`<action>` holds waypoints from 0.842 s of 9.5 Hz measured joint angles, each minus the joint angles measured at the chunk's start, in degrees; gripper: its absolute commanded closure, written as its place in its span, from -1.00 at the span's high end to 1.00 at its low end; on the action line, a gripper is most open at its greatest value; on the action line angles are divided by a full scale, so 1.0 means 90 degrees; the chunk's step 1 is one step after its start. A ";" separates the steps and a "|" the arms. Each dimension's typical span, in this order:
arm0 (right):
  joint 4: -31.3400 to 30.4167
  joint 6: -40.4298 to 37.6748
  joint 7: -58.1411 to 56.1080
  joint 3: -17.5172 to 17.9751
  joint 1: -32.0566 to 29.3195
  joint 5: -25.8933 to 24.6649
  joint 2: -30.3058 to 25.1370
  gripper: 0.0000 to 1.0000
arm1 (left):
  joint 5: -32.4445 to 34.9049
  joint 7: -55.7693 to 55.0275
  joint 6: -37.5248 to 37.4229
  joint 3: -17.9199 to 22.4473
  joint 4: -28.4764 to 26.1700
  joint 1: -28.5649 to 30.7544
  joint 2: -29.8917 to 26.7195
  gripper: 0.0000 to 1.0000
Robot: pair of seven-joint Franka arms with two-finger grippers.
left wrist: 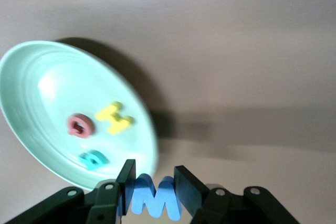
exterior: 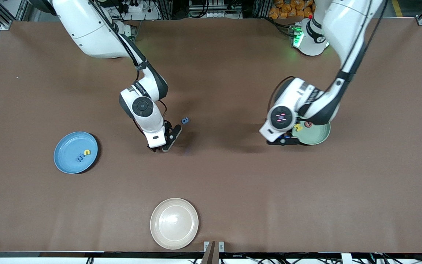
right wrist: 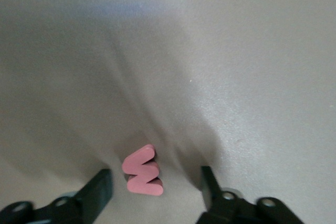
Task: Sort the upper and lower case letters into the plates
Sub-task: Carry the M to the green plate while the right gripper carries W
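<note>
1. Mint green plate (exterior: pixel 319 136) toward the left arm's end of the table. The left wrist view shows three letters in it: a yellow letter (left wrist: pixel 114 117), a red letter (left wrist: pixel 80 125) and a teal letter (left wrist: pixel 93 159). From the front the left arm covers part of this plate.
2. Blue plate (exterior: pixel 66 154) toward the right arm's end. Two letters in it, touching: a small yellow letter (exterior: pixel 87 151) and a dark blue letter (exterior: pixel 80 158).
3. Cream-white plate (exterior: pixel 174 223) nearest the front camera, nothing in it.
4. Left gripper (left wrist: pixel 152 190) sits over the rim of the mint plate, jaws pinching a blue M-shaped letter (left wrist: pixel 154 199).
5. Right gripper (right wrist: pixel 155 184) is low over the brown table (exterior: pixel 233 183) near the middle. Its jaws stand apart, one on each side of a pink W-shaped letter (right wrist: pixel 143 170) that lies on the table, touching neither.
6. One blue letter (exterior: pixel 185 120) lies loose on the table just beside the right gripper, farther from the front camera than it.
7. Count: three plates; eight letters — three in mint, two in blue, one held, two on the table.
8. The right arm's wrist hides the pink letter from the front.
</note>
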 measured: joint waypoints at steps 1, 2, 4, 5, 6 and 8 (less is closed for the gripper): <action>0.0025 -0.0001 -0.0001 -0.0003 0.0000 0.0000 -0.0015 -1.00 | 0.0257 0.0325 0.0469 0.0003 -0.0527 0.0373 -0.0188 -0.28; 0.0044 -0.0001 -0.0002 -0.0001 0.0000 0.0000 -0.0024 -1.00 | 0.0409 0.0642 0.0930 0.0004 -0.0982 0.0778 -0.0316 -0.27; 0.0061 -0.0021 0.0021 -0.0006 -0.0002 0.0000 -0.0050 -1.00 | 0.0525 0.0986 0.1478 -0.0002 -0.1507 0.1234 -0.0419 0.94; 0.0067 -0.0014 0.0138 -0.0020 -0.0024 0.0003 -0.0044 -1.00 | 0.0608 0.0986 0.1562 -0.0004 -0.1598 0.1266 -0.0451 1.00; 0.0115 -0.0068 0.0319 -0.0035 -0.0110 0.0003 -0.0076 -1.00 | 0.0618 0.0986 0.1578 -0.0020 -0.1617 0.1264 -0.0495 1.00; 0.0310 -0.0878 0.0489 -0.0065 -0.0527 0.0003 -0.0489 -1.00 | 0.0620 0.0986 0.1584 -0.0088 -0.1610 0.1264 -0.0596 1.00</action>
